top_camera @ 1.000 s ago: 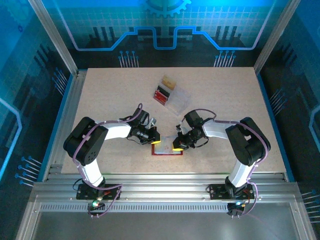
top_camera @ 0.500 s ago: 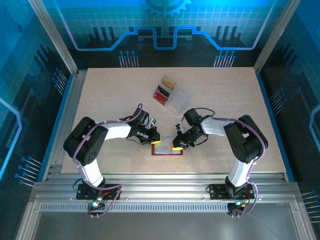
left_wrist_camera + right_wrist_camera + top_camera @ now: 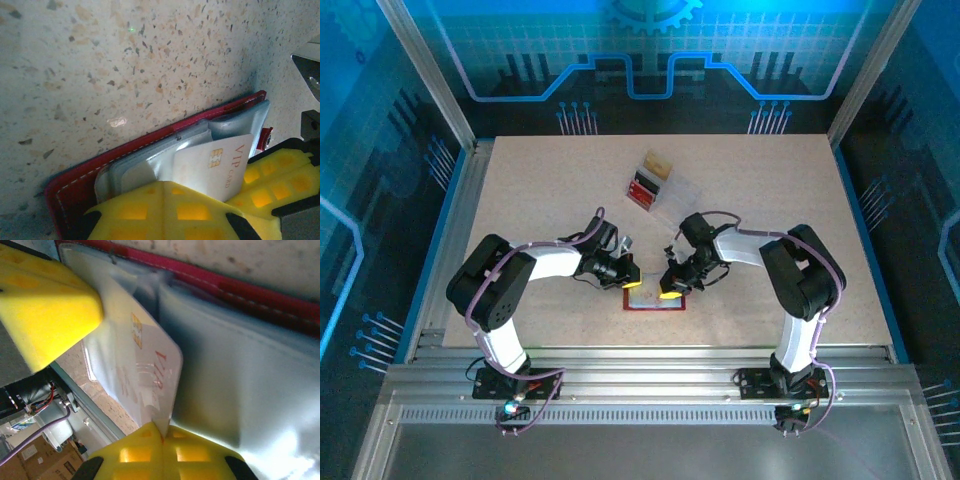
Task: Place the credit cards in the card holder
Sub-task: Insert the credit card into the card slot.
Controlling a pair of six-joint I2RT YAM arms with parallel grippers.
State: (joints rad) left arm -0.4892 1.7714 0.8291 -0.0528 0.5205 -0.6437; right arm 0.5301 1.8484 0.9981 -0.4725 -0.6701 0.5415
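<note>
Since a second ago, the right arm has swung a little to the left, and the right gripper (image 3: 668,291) now sits closer over the dark red leather-like wallet (image 3: 655,303). The left arm has stayed where it was.

The wallet lies open and flat on the speckled beige table (image 3: 540,200), near the front, between the two arms. The left gripper (image 3: 632,283) is at the wallet's left end and the right gripper is at its right end.

In the left wrist view, a thin white plastic card (image 3: 215,161) with a gold chip and red letters sits partly inside the wallet (image 3: 150,146), among its see-through plastic pockets (image 3: 235,122). The left gripper (image 3: 165,197) is closed tight. Its yellow tips lie over the card's near edge, but it is hard to tell if they pinch it.

In the right wrist view, the right gripper (image 3: 162,440) is closed too, and the corner of the card (image 3: 145,370) goes into the crack between its yellow tips, so it holds the card.

Farther back on the table lies a clear plastic box (image 3: 670,200).
</note>
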